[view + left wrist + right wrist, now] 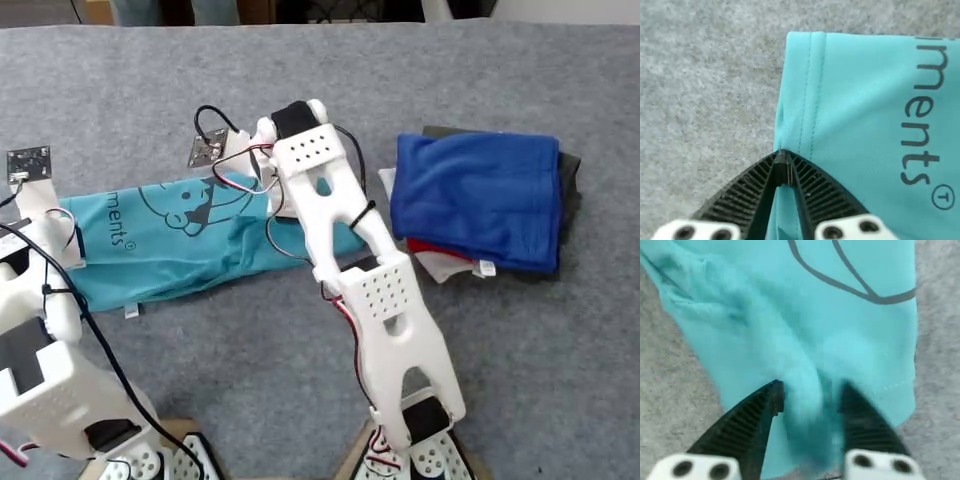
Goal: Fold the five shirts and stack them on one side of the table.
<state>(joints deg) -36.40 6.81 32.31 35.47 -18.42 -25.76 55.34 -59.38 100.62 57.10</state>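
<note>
Teal shirt [170, 240] lies flat on the gray table [540, 360], long axis side to side, already narrowed into a strip. Left claw [782, 159] is at its left end, jaws closed tight on the hemmed edge. Right claw [810, 400] is at the opposite end, jaws apart astride a raised bunch of cloth, apparently not clamped yet. Each arm has its own end, so the next fold likely brings one end over toward the other along that axis. The stack of folded shirts [480, 200], blue on top, sits just to the right. In the high view both claw tips are hidden under their own wrists, and the lower shirts in the stack are mostly covered.
</note>
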